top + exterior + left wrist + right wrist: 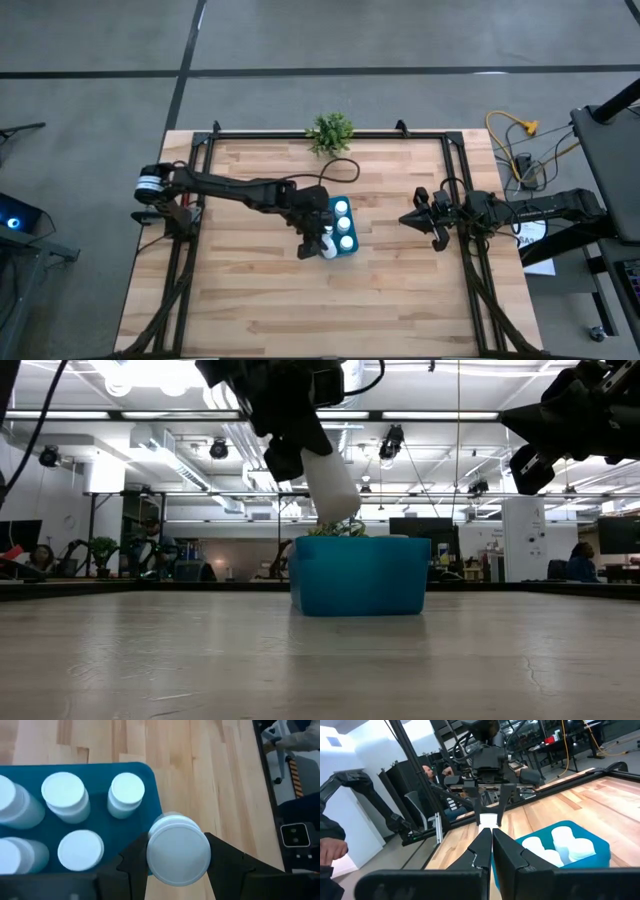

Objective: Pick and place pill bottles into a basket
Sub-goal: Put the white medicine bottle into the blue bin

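A wooden table [250, 300] is seen from above, with a blue basket [360, 575] set near its middle and a small plant [330, 130] at the far edge. The left gripper [177, 852] is positioned over the near corner of the basket, its two dark fingers closed around a white bottle [177, 850] that is held by its sides, cap toward the wrist camera. From table height, this bottle is seen tilted and lifted clear above the basket's rim, at its left end. Five more bottles [62, 795] are stood upright inside the basket, white caps up, close together in two rows; one spot at the corner below the held bottle is left unfilled. The right gripper [491, 840] is held well apart from the basket, raised above the table near its right edge, with its fingers pressed together and nothing between them. A seated person [432, 777] is visible in the room beyond the table.
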Available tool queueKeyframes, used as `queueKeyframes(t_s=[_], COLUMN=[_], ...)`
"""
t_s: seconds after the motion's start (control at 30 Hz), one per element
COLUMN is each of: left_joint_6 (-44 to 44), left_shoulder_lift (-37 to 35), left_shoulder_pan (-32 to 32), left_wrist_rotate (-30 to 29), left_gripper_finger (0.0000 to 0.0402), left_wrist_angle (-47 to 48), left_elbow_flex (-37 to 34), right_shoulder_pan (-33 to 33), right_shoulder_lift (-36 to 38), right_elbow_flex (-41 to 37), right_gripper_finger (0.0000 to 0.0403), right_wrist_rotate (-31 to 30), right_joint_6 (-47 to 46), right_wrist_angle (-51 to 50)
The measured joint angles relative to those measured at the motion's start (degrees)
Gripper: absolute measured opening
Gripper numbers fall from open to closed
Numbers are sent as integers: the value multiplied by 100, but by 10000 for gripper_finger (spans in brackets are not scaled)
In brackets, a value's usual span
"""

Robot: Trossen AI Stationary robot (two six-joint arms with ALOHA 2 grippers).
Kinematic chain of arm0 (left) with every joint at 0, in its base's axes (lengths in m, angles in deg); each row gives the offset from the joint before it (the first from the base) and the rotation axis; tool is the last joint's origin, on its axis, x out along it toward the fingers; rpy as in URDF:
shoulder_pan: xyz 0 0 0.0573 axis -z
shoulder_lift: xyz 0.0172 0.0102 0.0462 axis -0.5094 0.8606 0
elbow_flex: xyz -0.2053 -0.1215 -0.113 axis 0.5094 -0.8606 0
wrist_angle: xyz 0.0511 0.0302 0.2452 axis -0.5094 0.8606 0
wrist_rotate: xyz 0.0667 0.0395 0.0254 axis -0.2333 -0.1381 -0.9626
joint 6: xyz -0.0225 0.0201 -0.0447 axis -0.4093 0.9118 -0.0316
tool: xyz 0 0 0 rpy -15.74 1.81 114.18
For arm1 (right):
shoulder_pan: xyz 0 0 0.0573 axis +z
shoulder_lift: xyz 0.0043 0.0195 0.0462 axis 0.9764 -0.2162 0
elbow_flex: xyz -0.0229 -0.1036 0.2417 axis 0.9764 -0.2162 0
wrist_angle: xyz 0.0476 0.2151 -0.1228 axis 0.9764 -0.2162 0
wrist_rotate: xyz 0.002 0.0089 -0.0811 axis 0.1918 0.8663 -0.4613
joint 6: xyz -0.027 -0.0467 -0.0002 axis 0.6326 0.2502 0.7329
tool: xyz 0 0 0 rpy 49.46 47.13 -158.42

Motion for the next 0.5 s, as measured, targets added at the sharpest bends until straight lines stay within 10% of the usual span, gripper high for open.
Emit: queueKeyframes(t_s=[0.5], left_joint_6=[0], left_shoulder_lift=[66], left_shoulder_pan=[2], left_wrist_rotate=[0], left_gripper_finger=[145], left_wrist_angle=[-104], left_elbow_flex=[22], right_shoulder_pan=[0], right_shoulder_lift=[0], right_elbow_flex=[0], right_gripper_finger=[8], right_wrist_rotate=[2], right_joint_6=[-9], right_wrist_angle=[1])
